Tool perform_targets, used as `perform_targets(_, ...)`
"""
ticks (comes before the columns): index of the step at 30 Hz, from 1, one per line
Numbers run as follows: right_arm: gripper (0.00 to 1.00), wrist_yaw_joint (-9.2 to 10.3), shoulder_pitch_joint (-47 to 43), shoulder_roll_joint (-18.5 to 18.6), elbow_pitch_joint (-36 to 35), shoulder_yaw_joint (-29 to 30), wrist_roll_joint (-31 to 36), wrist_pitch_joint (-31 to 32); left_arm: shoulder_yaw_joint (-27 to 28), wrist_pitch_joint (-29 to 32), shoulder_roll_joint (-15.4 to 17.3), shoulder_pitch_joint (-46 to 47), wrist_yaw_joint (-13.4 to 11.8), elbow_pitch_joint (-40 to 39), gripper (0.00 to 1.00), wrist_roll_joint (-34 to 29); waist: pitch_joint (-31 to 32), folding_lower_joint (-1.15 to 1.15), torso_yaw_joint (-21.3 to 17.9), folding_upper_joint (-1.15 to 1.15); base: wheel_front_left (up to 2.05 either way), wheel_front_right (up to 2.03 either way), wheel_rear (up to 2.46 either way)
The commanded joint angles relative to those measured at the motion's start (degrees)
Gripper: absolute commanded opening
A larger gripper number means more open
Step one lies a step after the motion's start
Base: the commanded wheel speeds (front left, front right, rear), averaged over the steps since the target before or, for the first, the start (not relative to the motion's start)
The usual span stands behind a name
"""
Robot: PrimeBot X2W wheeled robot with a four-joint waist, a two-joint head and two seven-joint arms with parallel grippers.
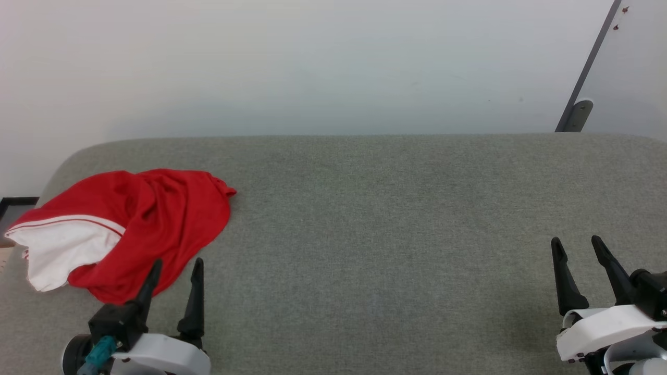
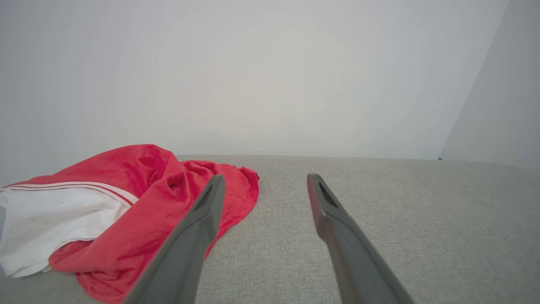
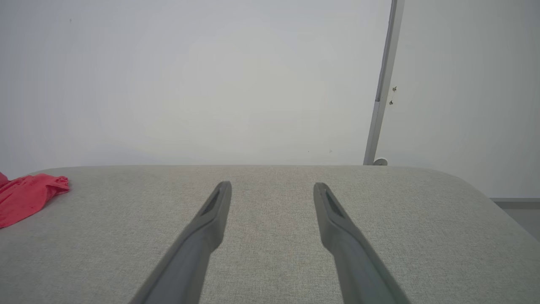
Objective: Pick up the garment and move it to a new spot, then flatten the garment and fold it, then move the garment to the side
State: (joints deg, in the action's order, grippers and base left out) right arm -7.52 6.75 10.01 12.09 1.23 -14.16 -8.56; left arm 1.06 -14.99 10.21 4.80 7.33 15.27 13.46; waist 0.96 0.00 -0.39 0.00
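Crumpled red jersey T-shirt (image 1: pixel 156 219): probably light, limp, prone to bunching. Best pinched at raised red fold near left gripper (image 1: pixel 177 263). Jaws on both arms spread, empty.

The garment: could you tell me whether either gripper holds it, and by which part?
Nothing is held: the left gripper and right gripper stand open, and the garment lies loose.

Garment (image 3: pixel 25 200) cut off by the right wrist view's edge; near edge behind left end effector (image 1: pixel 177 262).
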Motion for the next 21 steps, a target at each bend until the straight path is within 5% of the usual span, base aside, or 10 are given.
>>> perform_targets(1,1.0,0.06,0.3,0.0,-0.3,-0.2,-0.1,0.0,0.0,-0.3,0.1,0.5,0.2,0.0,1.0,0.2,0.0,0.0,0.0,0.0,0.0,0.0,0.0)
perform_targets(12,1.0,0.06,0.2,0.0,-0.6,-0.3,-0.4,0.2,0.2,-0.3,0.1,0.9,0.2,0.5,1.0,0.6,0.0,0.0,0.5,0.0,0.0,0.0,0.0)
perform_targets(21,1.0,0.06,0.9,0.0,-0.6,-2.7,-1.6,0.4,3.0,-0.2,-0.6,1.8,-0.7,1.5,1.0,1.0,0.4,0.0,5.3,0.0,0.0,0.0,0.0)
